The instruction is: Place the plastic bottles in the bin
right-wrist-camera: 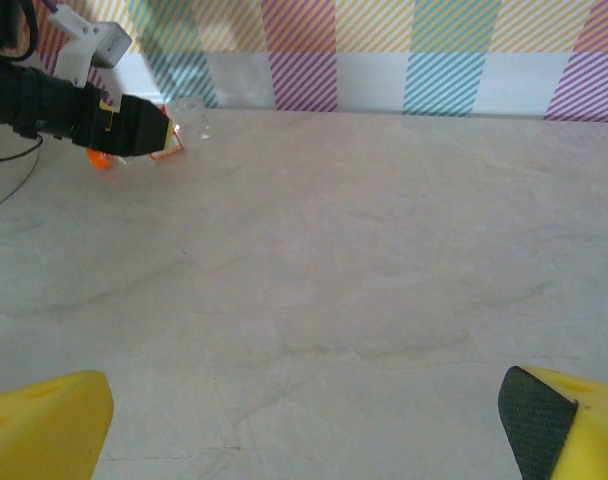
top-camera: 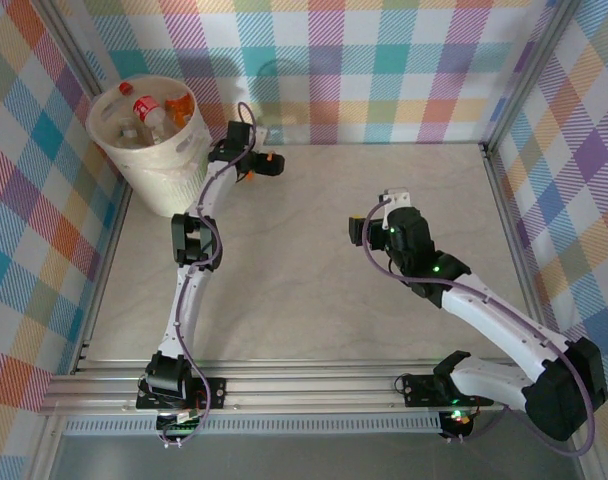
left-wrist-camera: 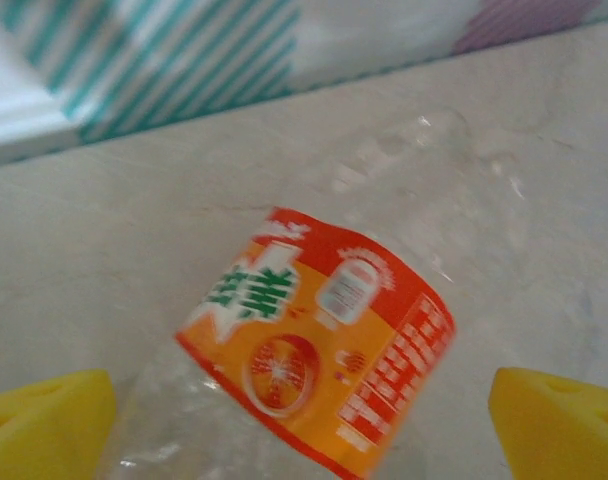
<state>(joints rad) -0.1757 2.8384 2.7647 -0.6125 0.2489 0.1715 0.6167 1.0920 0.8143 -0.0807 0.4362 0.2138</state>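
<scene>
A clear plastic bottle (left-wrist-camera: 314, 340) with an orange and red label lies slanted on the table between the yellow fingers of my left gripper (left-wrist-camera: 302, 392), which stands open around it with space on both sides. From above, that gripper (top-camera: 266, 160) is at the back of the table, just right of the bin (top-camera: 174, 160), and the bottle's orange (top-camera: 271, 158) shows at its tip. The cream-white bin holds several bottles (top-camera: 149, 112) with red and orange caps. My right gripper (top-camera: 369, 218) hovers open mid-table with nothing between its fingers (right-wrist-camera: 54, 425).
The checked back wall (top-camera: 384, 70) runs close behind the left gripper and the bottle. The bin sits in the far left corner against the side wall. In the right wrist view the left gripper (right-wrist-camera: 134, 122) and its bottle (right-wrist-camera: 191, 113) are at the far left.
</scene>
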